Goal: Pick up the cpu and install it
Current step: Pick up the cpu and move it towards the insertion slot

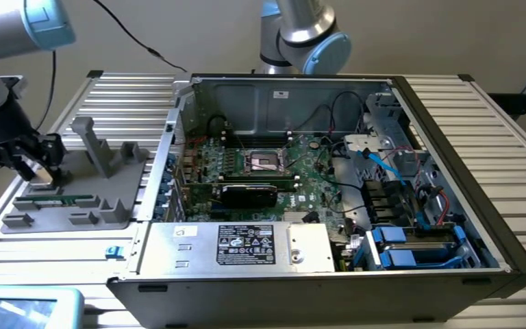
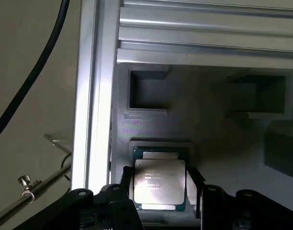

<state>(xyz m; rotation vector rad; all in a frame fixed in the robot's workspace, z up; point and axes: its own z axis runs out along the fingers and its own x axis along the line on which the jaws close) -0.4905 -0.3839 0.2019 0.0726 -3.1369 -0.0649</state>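
The claw [image 1: 36, 171] hangs at the exterior view's far left, about mid-height, over the back corner of a grey tray [image 1: 71, 212] that lies on the ribbed metal table [image 1: 126, 103]. It stands fairly wide and holds the cpu [image 1: 42, 173] between its two black fingers. In the wrist view the cpu [image 2: 159, 182] shows its shiny silver top and thin green rim, with one finger [image 2: 128, 184] against one long edge and the other finger close against the opposite edge, the claw [image 2: 160, 187] centred on it. The cpu sits at a square pocket of the tray [image 2: 208, 139]; I cannot tell whether it is lifted clear of it. A long green memory stick [image 1: 57, 201] lies in the tray nearer the exterior view's lower left. The open computer case [image 1: 446, 137] fills the exterior view's middle and right, and the socket [image 1: 265, 161] with its dark centre sits on the board inside, well apart from the claw
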